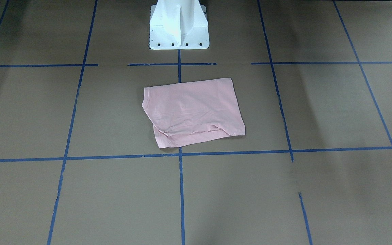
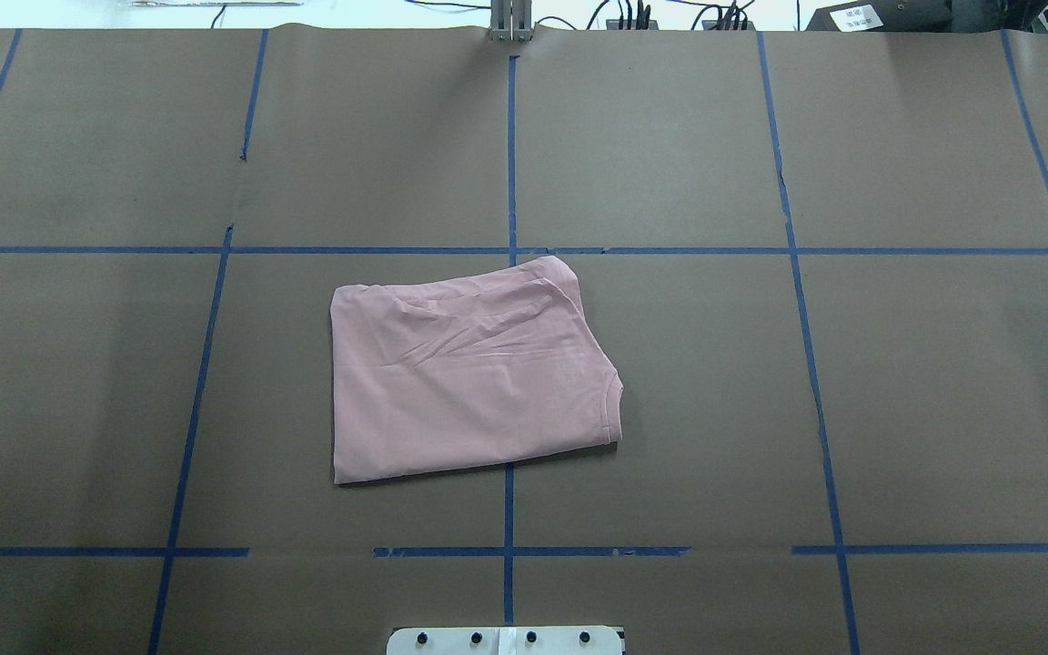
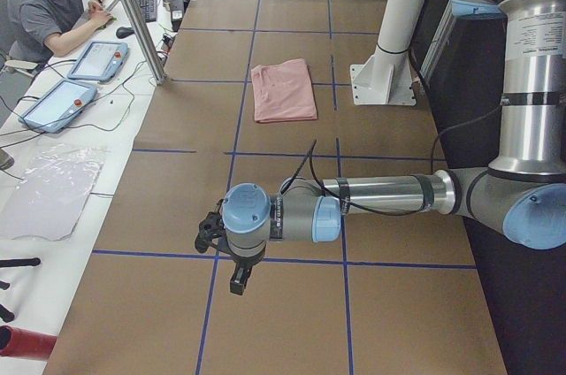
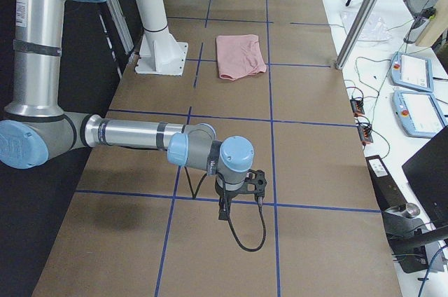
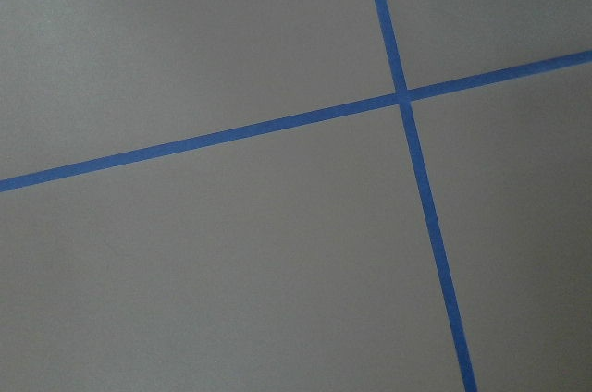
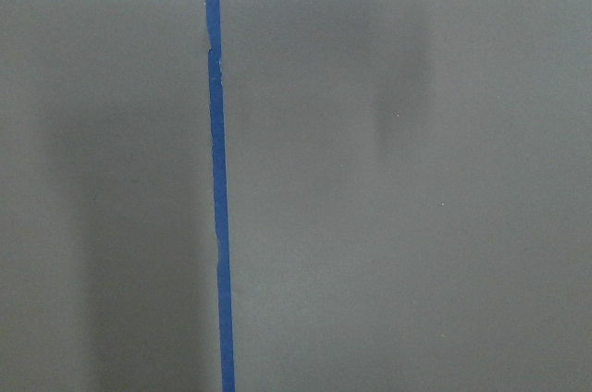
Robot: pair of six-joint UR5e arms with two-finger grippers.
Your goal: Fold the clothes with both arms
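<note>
— While the shirt (image 2: 469,373) lies folded mid-way on the table (image 2: 897,382), why do the left gripper (image 3: 237,282) and the right gripper (image 4: 224,211) hang far aside?
— We judge the folding finished. Both grippers are holding nothing; whether they are open, we cannot tell.

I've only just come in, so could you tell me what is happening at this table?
The two-arm robot is folding clothes. The pink T-shirt lies folded into a rough rectangle on the table, in front of the white pedestal. Neither arm touches it: the left arm and the right arm reach out low over the table, far from the shirt. The fold looks about done.
</note>
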